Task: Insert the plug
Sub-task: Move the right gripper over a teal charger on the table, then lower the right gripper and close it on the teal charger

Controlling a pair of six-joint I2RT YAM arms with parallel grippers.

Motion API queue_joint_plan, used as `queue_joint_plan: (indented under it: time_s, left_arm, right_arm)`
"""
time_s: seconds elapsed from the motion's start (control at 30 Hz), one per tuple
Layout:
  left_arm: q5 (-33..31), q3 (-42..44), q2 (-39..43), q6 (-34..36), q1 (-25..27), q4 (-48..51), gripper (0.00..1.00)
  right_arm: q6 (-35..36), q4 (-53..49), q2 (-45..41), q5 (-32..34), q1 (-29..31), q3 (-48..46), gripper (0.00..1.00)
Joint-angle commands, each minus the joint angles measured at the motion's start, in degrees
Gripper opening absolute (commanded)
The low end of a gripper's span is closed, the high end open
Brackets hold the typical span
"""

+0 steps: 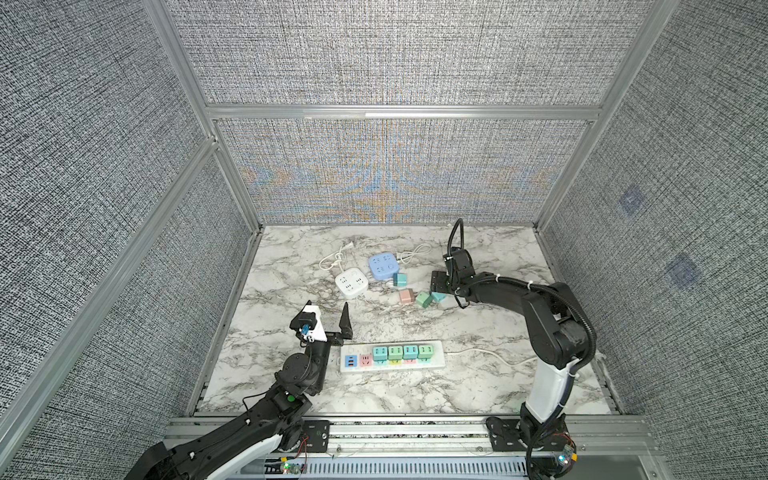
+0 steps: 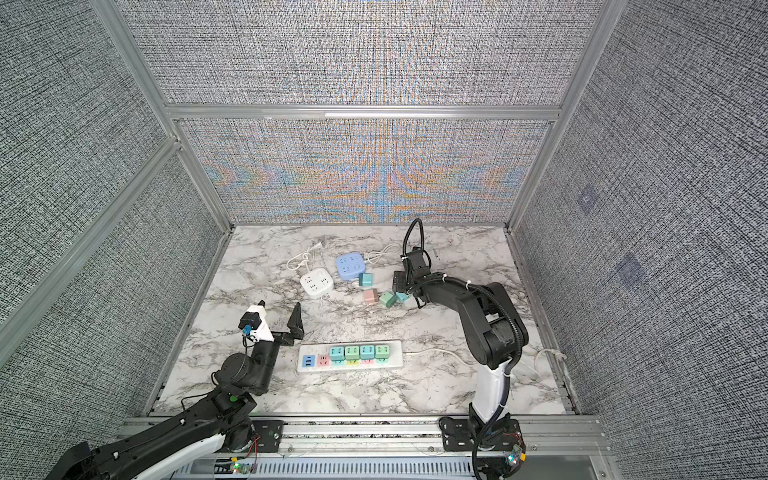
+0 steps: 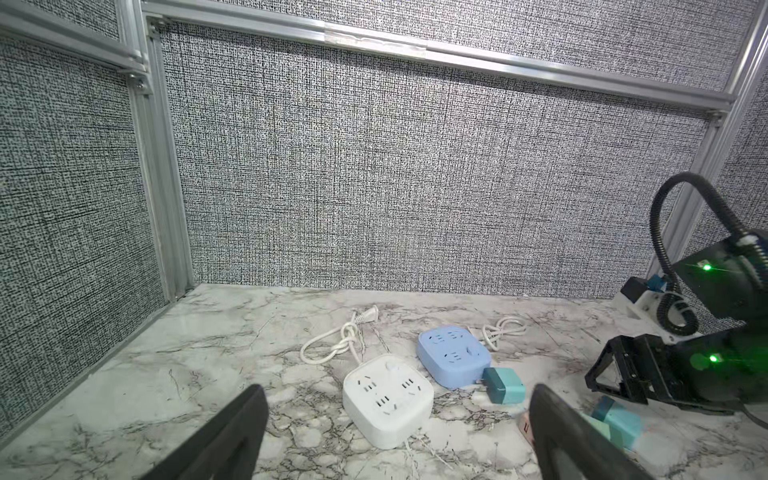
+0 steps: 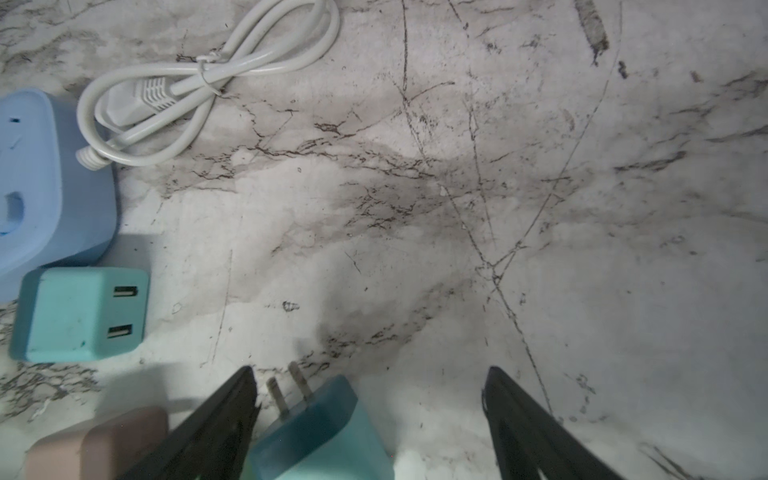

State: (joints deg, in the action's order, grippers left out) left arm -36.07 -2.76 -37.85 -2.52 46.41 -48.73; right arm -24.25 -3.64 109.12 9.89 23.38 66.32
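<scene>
Both top views show a marble table (image 1: 478, 390) with a long white power strip (image 1: 439, 353) at the front, four green plugs (image 1: 394, 352) stuck in it, and a white socket cube (image 1: 351, 283) and a blue socket cube (image 1: 382, 266) farther back; their marks are too small to read. The right gripper (image 4: 370, 370) has its jaws spread apart, and a blue-green plug (image 4: 316, 432) lies between them, with a pink plug (image 4: 104, 444) just beside. The left gripper (image 1: 327, 304) has its jaws wide apart and holds nothing.
</scene>
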Motion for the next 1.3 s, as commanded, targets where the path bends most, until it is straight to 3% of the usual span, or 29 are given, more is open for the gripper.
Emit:
queue_joint_plan:
  time_s: [0.0,0.27,0.83,1.27]
  left_arm:
    - [-0.4,-0.5,-0.4,1.0,-0.1,-0.3,0.99]
    - [-0.8,-0.5,-0.6,1.5,-0.1,-0.5,0.99]
    - [-0.3,-0.6,-1.8,0.1,-0.1,-1.2,0.99]
    - [-0.5,-0.8,-2.2,-0.1,-0.1,-1.2,0.99]
  right_arm:
    - [0.3,-2.2,0.7,1.2,0.2,0.8,0.87]
    - [0.7,-3.9,0.1,2.6,0.7,-0.5,0.87]
    - [-2.5,-1.2,-14.7,7.6,0.7,-19.8,0.87]
    - [-6.7,2.6,-25.2,4.0,1.3,-27.6,0.84]
